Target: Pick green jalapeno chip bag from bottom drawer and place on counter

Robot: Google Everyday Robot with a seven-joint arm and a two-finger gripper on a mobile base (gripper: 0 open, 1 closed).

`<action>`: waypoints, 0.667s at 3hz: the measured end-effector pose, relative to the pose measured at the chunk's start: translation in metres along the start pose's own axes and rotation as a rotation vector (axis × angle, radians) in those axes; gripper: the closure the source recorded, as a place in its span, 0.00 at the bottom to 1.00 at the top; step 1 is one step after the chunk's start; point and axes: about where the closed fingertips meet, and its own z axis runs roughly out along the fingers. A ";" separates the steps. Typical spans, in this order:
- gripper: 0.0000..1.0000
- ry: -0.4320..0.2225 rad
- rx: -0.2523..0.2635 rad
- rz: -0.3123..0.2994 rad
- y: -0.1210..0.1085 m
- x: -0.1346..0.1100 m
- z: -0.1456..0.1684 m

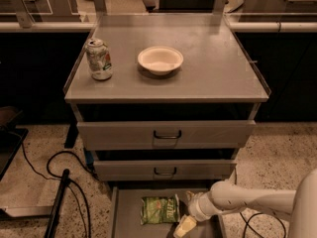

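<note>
At the far left a black cable [54, 168] loops over the speckled floor, right up to the cabinet. On the counter [223, 78], near its left edge, a green-and-white soda can [99, 58] stands upright. A pale empty bowl [160, 59] sits just right of it, towards the middle. The right half of the top is bare metal.

Below are two handled drawers [167, 134]. Under them the bottom drawer [126, 217] is pulled out, and the green jalapeno chip bag [159, 209] lies flat on its floor, roughly in the middle. It has not been lifted yet.

Just to the right of the bag the gripper [187, 216] sits low inside the tray, at or very near the bag's right edge. It is open, but I cannot tell whether it touches the foil. The white arm [247, 202] reaches in from the lower right.

The risks, as I judge them:
- The bag is flat, crinkly and slippery, so a sideways approach may push it towards the left wall instead of catching it.
- A grip on only a thin edge of foil could let go on the way up.
- The lift has to pass the drawer fronts overhanging the tray — the bag or the arm might snag there.
- The can and bowl could be knocked if the bag is set down on the left half rather than the right.
</note>
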 end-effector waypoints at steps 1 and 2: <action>0.00 -0.063 -0.001 0.031 -0.004 -0.008 0.035; 0.00 -0.088 -0.001 0.043 -0.010 -0.006 0.064</action>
